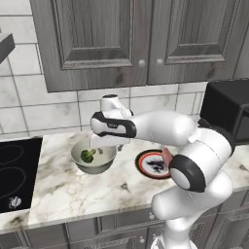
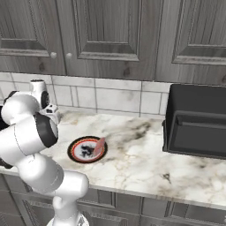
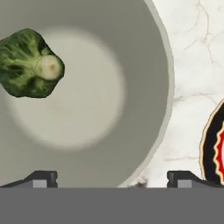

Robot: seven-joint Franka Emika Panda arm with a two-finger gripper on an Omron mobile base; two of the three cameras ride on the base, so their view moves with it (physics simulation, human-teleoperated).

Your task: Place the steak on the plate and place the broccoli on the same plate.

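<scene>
The broccoli (image 1: 88, 155) lies in a grey-beige bowl (image 1: 78, 160) on the marble counter. In the hand view the broccoli (image 3: 30, 63) sits at the upper left of the bowl (image 3: 148, 65), stem end facing the camera. My gripper (image 1: 108, 146) hangs just above the bowl's right side. It is open, fingertips (image 3: 41, 178) set wide apart with nothing between them. To the right of the bowl is the plate (image 1: 146, 165), red-orange and black rimmed. The pinkish steak (image 1: 167, 155) rests on its right edge. From the other side, the steak (image 2: 100, 143) lies on the plate (image 2: 81, 152).
A black cooktop (image 1: 17, 170) takes up the counter's left end. A dark microwave (image 2: 196, 121) stands at the right. Grey wall cabinets (image 1: 126, 39) hang above the tiled backsplash. My own white arm crosses in front of the plate in the left base view.
</scene>
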